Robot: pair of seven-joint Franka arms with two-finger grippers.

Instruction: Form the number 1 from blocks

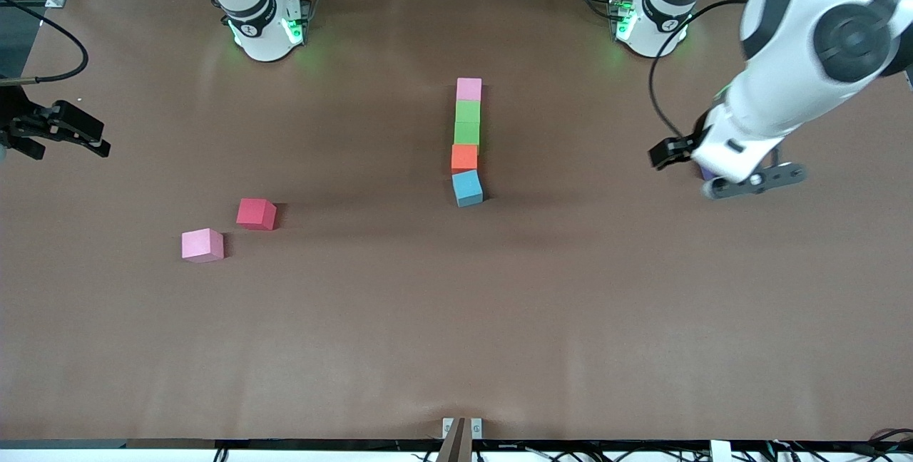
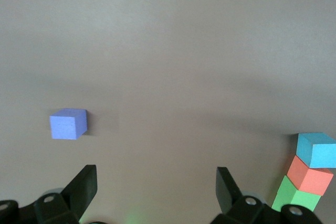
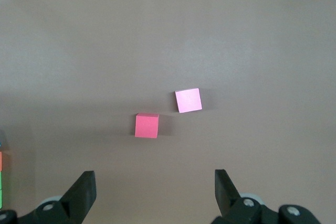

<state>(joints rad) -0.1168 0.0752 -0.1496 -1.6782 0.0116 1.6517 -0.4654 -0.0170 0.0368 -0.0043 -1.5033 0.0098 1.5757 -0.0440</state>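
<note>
Left end effector [image 2: 156,192]: hung in the air over the tabletop [image 1: 456,319] toward the left arm's end, fingers [image 2: 84,184] spread wide apart, nothing between them. Purple block [image 2: 68,123]: sat flat on the tabletop below that end effector, apart from both fingers; a small matte cube with plain faces, mostly hidden in the front view by the left arm.

Right end effector [image 3: 155,192]: hung in the air at the right arm's end of the tabletop, fingers [image 3: 84,190] likewise wide apart and empty. In its wrist view, two loose cubes on bare tabletop: red block [image 1: 256,214] and second pink block [image 1: 202,245], close together without touching, the pink one nearer the front camera and closer to the right arm's end.

Middle of the tabletop: a line of cubes running toward the front camera. Pink block [image 1: 468,89] farthest from the camera, then two green blocks [image 1: 467,123] touching face to face, then orange block [image 1: 464,157], then light blue block [image 1: 467,187] nearest the camera. Light blue cube turned slightly askew from the rest. All cubes the same size, matte, unmarked, like foam.
</note>
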